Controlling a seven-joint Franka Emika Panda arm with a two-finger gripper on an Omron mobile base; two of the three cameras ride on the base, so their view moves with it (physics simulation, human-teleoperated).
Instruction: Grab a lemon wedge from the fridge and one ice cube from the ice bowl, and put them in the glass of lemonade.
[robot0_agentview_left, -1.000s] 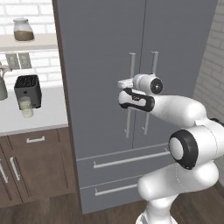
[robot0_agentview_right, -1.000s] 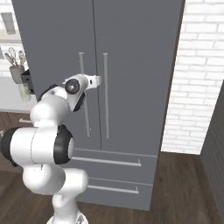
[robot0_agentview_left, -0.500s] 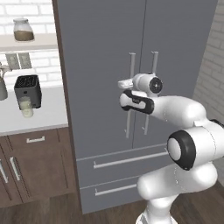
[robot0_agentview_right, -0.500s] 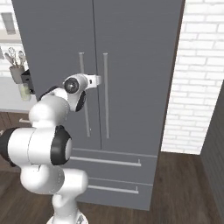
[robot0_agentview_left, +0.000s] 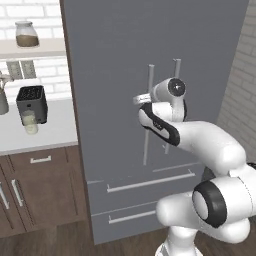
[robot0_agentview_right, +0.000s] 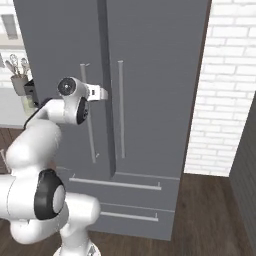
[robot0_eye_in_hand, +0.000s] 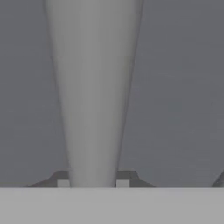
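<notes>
Fridge (robot0_agentview_left: 115, 65): tall matte grey French-door unit, left door slightly ajar, right door shut, two bottom drawers below; lemon wedge presumably inside, not visible from outside
Counter (robot0_agentview_left: 55, 132): to the left of the fridge, carrying black toaster (robot0_agentview_left: 32, 103) and, just in front of it, glass of lemonade (robot0_agentview_left: 29, 122)
Arm: reaching forward from the base, wrist level with the upper part of the door handles
Left door handle (robot0_agentview_left: 148, 115): long vertical silver bar, one of a pair flanking the door seam; long axis straight up and down
Gripper (robot0_eye_in_hand: 92, 181): pressed up to the left door handle, the bar running between the two dark tips
Grip state: jaws drawn in narrow around the bar, each tip just beside its edge; appears clamped on the handle, firm contact not certain
Key relation: handle directly ahead of the gripper, fingers straddling it across its width, bar perpendicular to the closing direction
Next move, as a judgement: pull back and swing outward about the left door's outer hinge to open the fridge further
Risk: slipping along the smooth bar if the grip is loose
</notes>
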